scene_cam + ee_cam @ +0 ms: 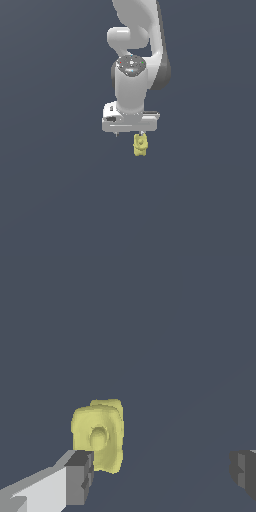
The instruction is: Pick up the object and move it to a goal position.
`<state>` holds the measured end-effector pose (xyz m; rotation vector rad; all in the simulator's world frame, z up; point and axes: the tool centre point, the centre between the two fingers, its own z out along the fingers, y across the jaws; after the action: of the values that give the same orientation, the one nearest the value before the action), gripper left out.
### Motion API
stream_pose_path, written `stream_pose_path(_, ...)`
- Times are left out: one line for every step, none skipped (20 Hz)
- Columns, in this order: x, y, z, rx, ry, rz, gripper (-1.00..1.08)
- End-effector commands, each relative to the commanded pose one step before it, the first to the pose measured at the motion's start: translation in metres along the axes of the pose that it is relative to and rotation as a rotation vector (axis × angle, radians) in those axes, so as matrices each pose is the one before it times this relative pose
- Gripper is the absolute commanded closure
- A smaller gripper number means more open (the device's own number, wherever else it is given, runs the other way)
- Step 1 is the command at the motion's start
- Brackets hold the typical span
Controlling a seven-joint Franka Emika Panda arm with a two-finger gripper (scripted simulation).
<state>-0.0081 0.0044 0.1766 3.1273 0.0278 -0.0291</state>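
Standing upright, object (pixel 140 145) beneath tool (pixel 131 134)

Pale-yellow object (pixel 98 435), slightly greenish in its shaded folds. White arm (pixel 132 75) with a darker grey side panel and a speckled silver-grey joint cap. Light grey gripper (pixel 141 134); dark grey pads on the fingers (pixel 80 477). Plain, flat slate-blue background, no pattern.
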Motion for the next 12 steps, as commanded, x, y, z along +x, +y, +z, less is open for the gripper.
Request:
stream_pose_path(0.00000,0.00001,0.00000,0.00000,0.00000,0.00000,-0.92)
stream_pose_path(-0.00012,0.00000,0.00030,-0.00068,-0.00072,-0.00067,-0.92)
stream_pose_path(-0.00050,0.00055,0.00048,-0.00128,-0.00143,-0.00125,-0.92)
stream_pose_path(-0.00077,0.00072,0.00094,-0.00235,-0.00262,-0.00229,-0.92)
stream_pose_path(-0.00107,0.00099,0.00131,-0.00327,-0.00366,-0.00320,-0.92)
stream_pose_path(-0.00136,0.00125,0.00167,-0.00419,-0.00472,-0.00411,-0.92)
stream_pose_path(-0.00164,0.00154,0.00198,-0.00503,-0.00572,-0.00495,-0.92)
stream_pose_path(-0.00160,0.00154,0.00191,-0.00492,-0.00565,-0.00485,-0.92)
stream_pose_path(-0.00128,0.00128,0.00149,-0.00395,-0.00457,-0.00388,-0.92)
stream_pose_path(-0.00096,0.00101,0.00108,-0.00299,-0.00349,-0.00291,-0.92)
stream_pose_path(-0.00063,0.00073,0.00068,-0.00205,-0.00241,-0.00196,-0.92)
stream_pose_path(-0.00032,0.00045,0.00029,-0.00109,-0.00129,-0.00099,-0.92)
